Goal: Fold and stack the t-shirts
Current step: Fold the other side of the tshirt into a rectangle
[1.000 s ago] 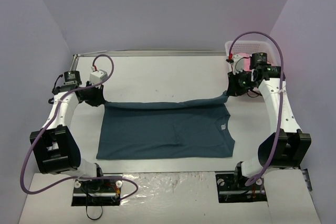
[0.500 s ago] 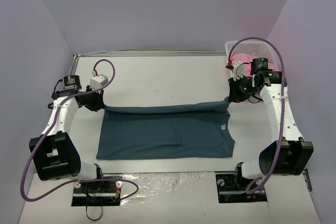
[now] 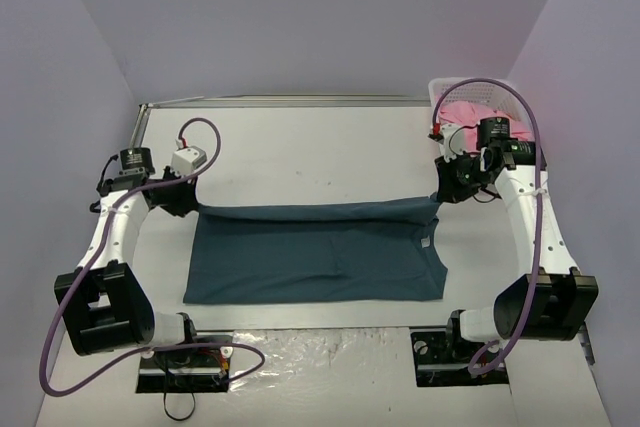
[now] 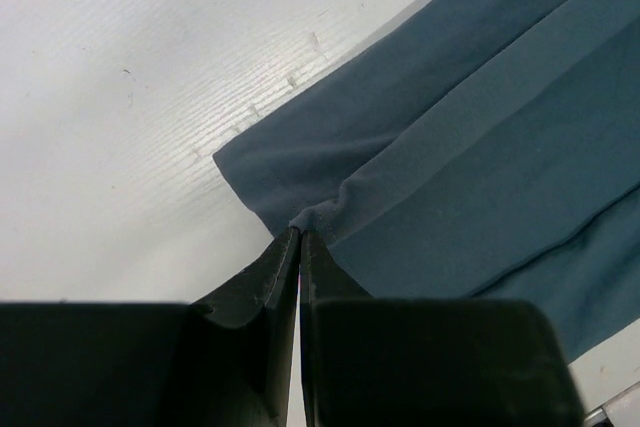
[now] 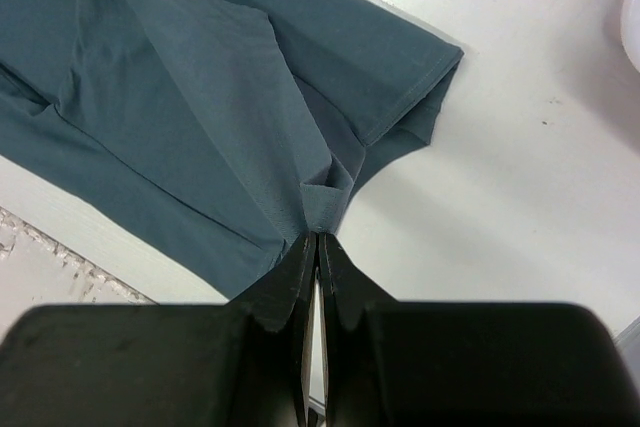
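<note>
At the near edge, a crinkled, glossy sheet [image 3: 330, 342] is lying between the two arm bases. Just beyond it the teal shirt [image 3: 315, 262] is lying spread on the bench [image 3: 300, 142]. It is a soft, matte knit forming a wide rectangle, with its near part flat and its far part drawn into a nearly straight line between the two hands.

The left hand [image 4: 300, 233] is pinching the shirt's left edge, just short of the far corner. Its black, wedge-shaped fingers [image 4: 255, 282] are pressing fully together, with a small pucker of cloth gathering at the tips. The right hand [image 5: 316, 237] is clamping just as tightly on the far right end, beside the hemmed sleeve, where the fabric is bunching into soft folds.

Purple cables [image 3: 200, 121] are looping over the white arms. In the far right corner a white plastic lattice basket [image 3: 438, 97] is holding the pink shirt [image 3: 465, 112], which is lying crumpled inside.

The bench is showing white and matte, with fine scuffs and a few dark specks. A metal rail [image 3: 280, 101] is running along its far edge, and plain lilac walls [image 3: 320, 17] are closing it in on three sides.

A small pale label [image 3: 425, 242] is sitting on the teal shirt near its right end. Any writing on it is too small to read.
</note>
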Tool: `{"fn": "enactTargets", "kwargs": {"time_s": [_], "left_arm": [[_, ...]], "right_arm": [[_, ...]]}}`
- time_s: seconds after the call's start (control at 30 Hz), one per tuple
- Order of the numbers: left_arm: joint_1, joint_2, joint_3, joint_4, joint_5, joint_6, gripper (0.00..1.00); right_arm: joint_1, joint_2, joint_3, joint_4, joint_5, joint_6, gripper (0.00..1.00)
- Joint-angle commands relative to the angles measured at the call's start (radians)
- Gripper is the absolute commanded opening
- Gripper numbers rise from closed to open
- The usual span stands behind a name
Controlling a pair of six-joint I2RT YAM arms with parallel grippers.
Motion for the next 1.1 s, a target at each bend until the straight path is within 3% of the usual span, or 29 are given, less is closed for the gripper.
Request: {"fn": "enactTargets", "kwargs": {"time_s": [0.0,0.7,1.0,1.07], "left_arm": [[0.011,-0.039,-0.017,-0.009,0.009,0.041,0.02],[0.009,-0.002,-0.127,0.037,-0.031,0.113,0.03],[0.003,0.018,-0.127,0.028,-0.028,0.128,0.22],[0.003,0.019,-0.119,0.025,-0.037,0.127,0.23]], "right_arm": [[-0.007,-0.026,-0.024,-0.046,0.013,-0.023,0.00],[-0.004,0.024,-0.091,-0.061,-0.024,-0.062,0.00],[0.006,0.063,-0.123,-0.064,-0.038,-0.084,0.00],[0.012,0.077,-0.130,-0.064,-0.043,-0.092,0.00]]}}
